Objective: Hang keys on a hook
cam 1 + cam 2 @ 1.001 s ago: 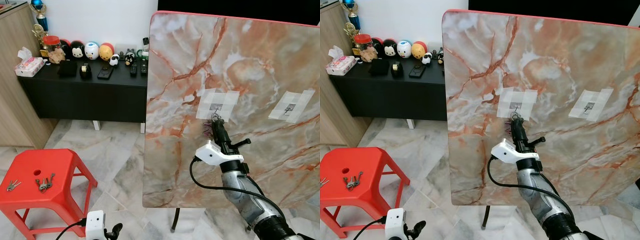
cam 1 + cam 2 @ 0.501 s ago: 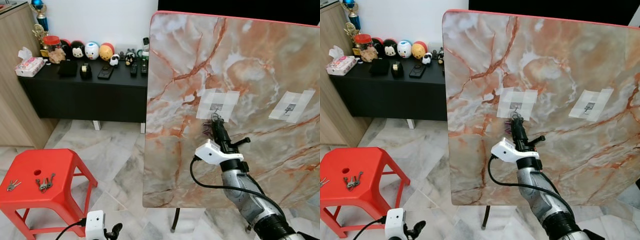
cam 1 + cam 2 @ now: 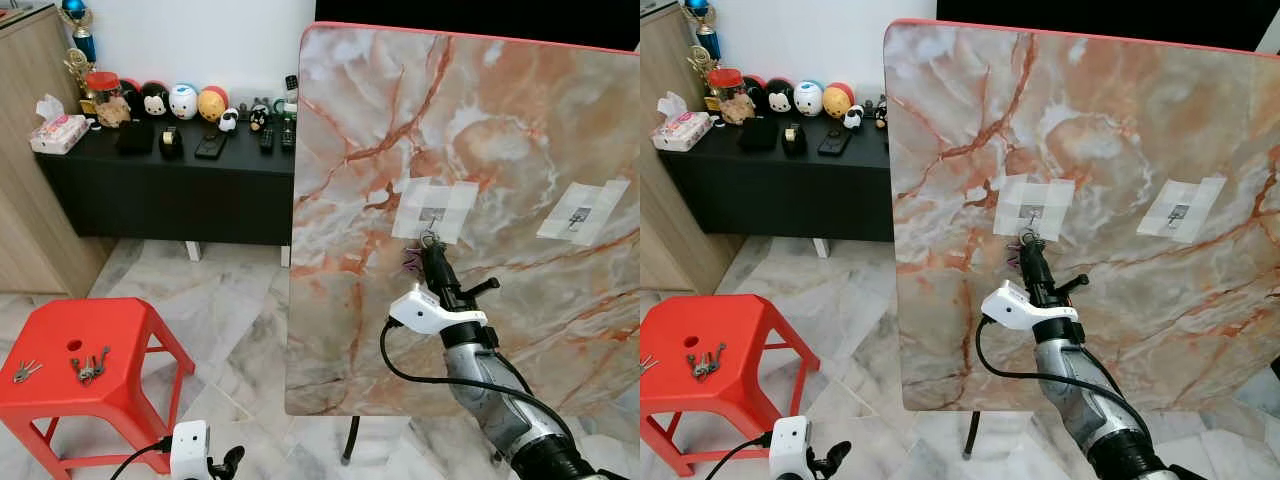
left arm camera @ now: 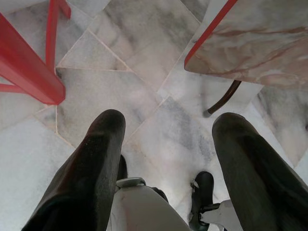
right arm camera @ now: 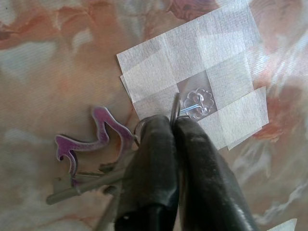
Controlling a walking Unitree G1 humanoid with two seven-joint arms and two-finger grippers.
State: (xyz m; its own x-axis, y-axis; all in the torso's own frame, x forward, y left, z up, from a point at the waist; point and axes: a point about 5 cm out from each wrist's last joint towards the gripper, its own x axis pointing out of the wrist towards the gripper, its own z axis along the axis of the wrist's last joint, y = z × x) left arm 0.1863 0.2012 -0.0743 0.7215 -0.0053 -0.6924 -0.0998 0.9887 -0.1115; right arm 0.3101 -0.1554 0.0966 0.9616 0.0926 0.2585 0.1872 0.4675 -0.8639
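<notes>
Two taped hooks on the upright marble board (image 3: 520,130), and the right gripper (image 3: 432,247) up against the nearer hook (image 5: 196,103), fingers (image 5: 154,159) clenched on the key ring (image 5: 175,108). Ring held right at the clear hook, touching or overlapping it in the right wrist view; whether it is over the wire, cannot tell. Keys (image 5: 77,185) and a purple charm (image 5: 94,142) dangling beside the fingers, just below the white tape patch (image 5: 192,77). Second taped hook (image 3: 580,214) further right on the board, well apart. Down low, left gripper (image 4: 166,159) spread wide over the marble floor (image 4: 144,62), holding nothing. Off to the left, red stool (image 3: 110,390) with two more key bunches (image 3: 88,367) lying on its seat.
</notes>
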